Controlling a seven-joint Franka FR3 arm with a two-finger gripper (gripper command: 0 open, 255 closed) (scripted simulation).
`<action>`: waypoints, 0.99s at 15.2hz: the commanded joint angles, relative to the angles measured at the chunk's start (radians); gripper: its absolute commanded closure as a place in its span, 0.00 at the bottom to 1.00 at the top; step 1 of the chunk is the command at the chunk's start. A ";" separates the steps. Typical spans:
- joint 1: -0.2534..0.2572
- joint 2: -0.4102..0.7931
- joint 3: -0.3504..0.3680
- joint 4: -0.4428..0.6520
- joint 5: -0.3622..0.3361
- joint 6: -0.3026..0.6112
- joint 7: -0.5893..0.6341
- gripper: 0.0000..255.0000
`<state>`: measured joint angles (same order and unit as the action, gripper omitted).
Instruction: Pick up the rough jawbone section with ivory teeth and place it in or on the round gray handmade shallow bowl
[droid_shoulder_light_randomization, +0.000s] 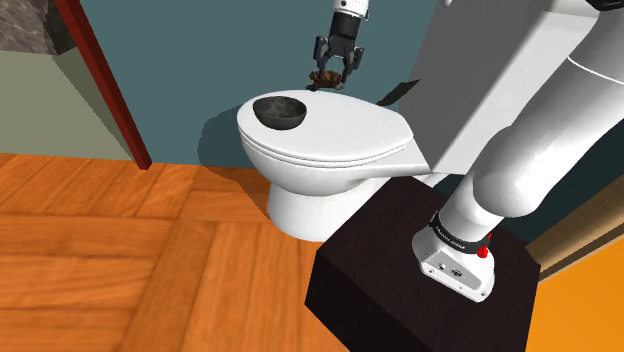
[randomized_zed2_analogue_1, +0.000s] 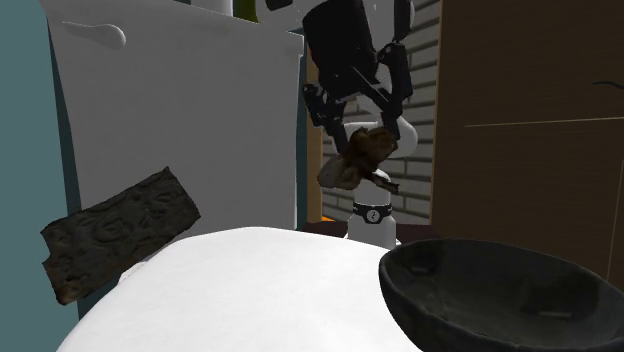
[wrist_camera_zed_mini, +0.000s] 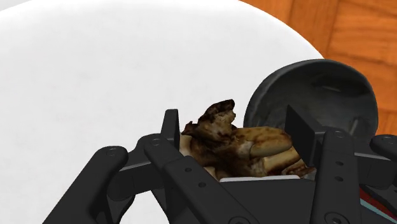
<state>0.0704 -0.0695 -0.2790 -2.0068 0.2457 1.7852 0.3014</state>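
The jawbone (wrist_camera_zed_mini: 235, 146) looks rough and pitted, mottled brown, with paler, smoother teeth. On the toilet lid (droid_shoulder_light_randomization: 350, 135), which is smooth, slightly glossy white, the bowl (droid_shoulder_light_randomization: 280, 112) is dull, uneven dark grey. Beside the toilet, the floor (droid_shoulder_light_randomization: 120, 260) shows wood grain. The fingers (wrist_camera_zed_mini: 170, 127) are matt black.
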 joint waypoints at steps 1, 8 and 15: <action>0.022 0.037 0.023 0.045 0.019 0.000 0.041 1.00; 0.084 0.190 0.084 0.233 0.065 -0.007 0.156 1.00; 0.100 0.248 0.100 0.244 0.082 0.047 0.169 1.00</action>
<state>0.1703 0.1725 -0.1793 -1.7589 0.3252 1.8210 0.4735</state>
